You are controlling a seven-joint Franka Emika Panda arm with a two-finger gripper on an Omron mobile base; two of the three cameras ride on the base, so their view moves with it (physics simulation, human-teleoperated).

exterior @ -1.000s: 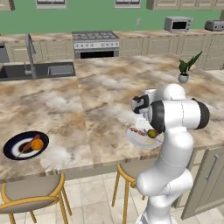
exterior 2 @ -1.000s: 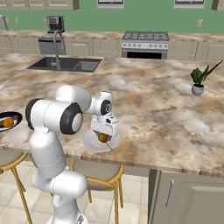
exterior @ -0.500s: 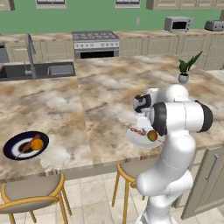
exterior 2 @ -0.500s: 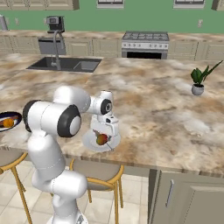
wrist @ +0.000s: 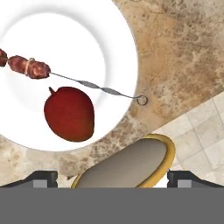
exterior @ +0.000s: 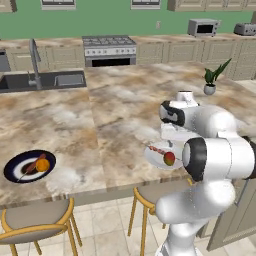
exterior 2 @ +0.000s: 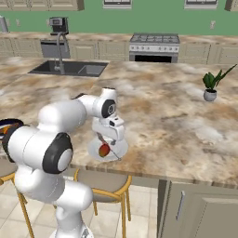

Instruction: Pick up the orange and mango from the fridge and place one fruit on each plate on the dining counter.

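The long dining counter with marbled beige-brown stone top [exterior: 115,107] carries a round plain white plate [wrist: 105,39] near its front edge and a round black-rimmed plate with a white ring [exterior: 15,164] well apart from it. A small potted green plant [exterior: 212,82] stands further back. A dark sink [exterior: 42,81] is set into the top.

A home kitchen: a steel stove [exterior: 109,46], dark sink with tall faucet [exterior: 34,56], grey microwave [exterior: 202,27], beige wall cabinets [exterior 2: 200,53], and a marbled stone island worktop [exterior: 115,105].
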